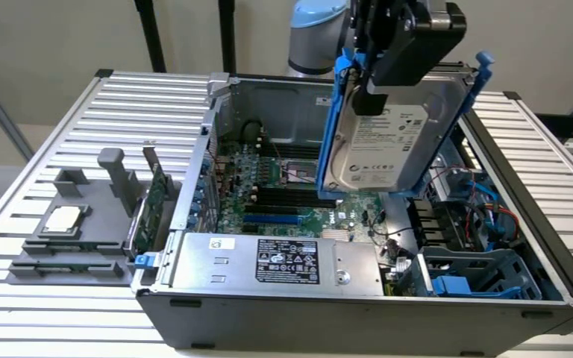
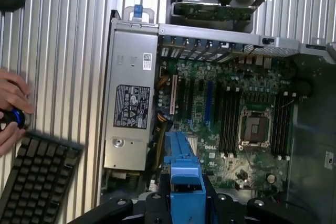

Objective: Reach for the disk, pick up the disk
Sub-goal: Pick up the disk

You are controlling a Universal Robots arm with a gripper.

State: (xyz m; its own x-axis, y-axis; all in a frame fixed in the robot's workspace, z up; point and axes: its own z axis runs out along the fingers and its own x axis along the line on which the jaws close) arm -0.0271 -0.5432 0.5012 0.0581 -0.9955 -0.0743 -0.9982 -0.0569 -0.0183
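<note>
**Disk up, clear of case**

Gripper point(image 1: 386, 71) clamped on disk point(image 1: 391, 138) at blue carrier frame point(image 1: 345, 112) — disk hangs just below it, tilted, above open computer case point(image 1: 366, 313). Rigid metal, prob. heavyish, shock-sensitive — best held by frame edges, not label face.

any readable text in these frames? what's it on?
"DELL": white letters on the motherboard, wrist view.
White label on the disk held in the pincer: print too small to read.
Black label on the power supply box: too small to read.
White sticker on the same box: unreadable.
</note>
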